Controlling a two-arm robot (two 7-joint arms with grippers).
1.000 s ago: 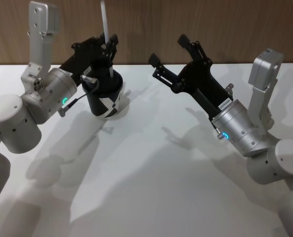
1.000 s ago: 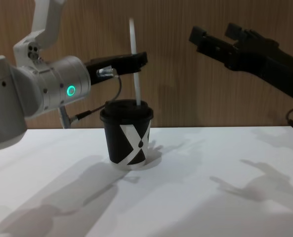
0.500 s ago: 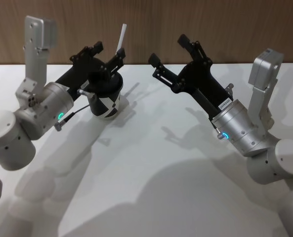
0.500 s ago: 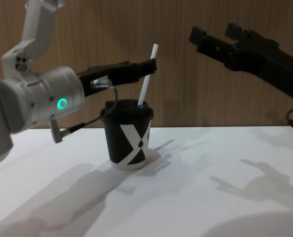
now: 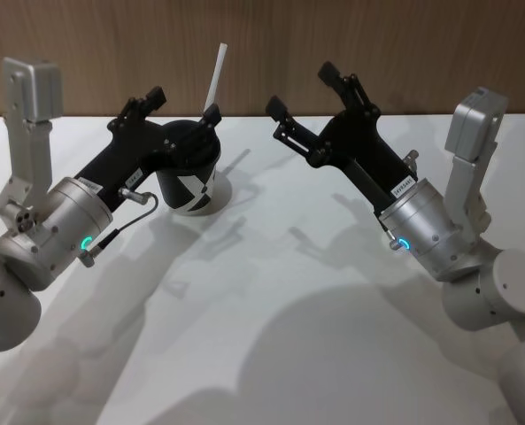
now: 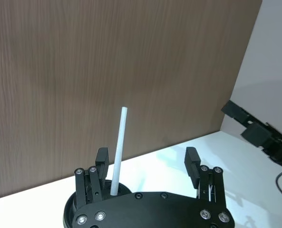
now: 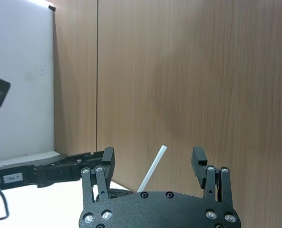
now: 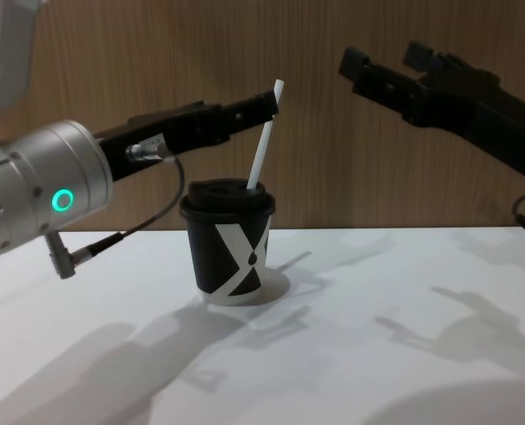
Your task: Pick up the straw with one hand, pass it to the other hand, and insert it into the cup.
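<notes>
Chest view: black cup [image 8: 227, 248] with a white X stands on the white table [image 8: 351, 354]; a thin white straw [image 8: 264, 133] leans in its lid. Left gripper [image 5: 181, 104] hovers open above; right gripper [image 5: 302, 88] open, apart.

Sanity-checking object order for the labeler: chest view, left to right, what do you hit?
Left arm's green ring → cup → straw standing tilted in the cup's lid → right gripper, open, up by the wood wall. The left gripper overlaps the cup and straw, so I left it out of the order.
</notes>
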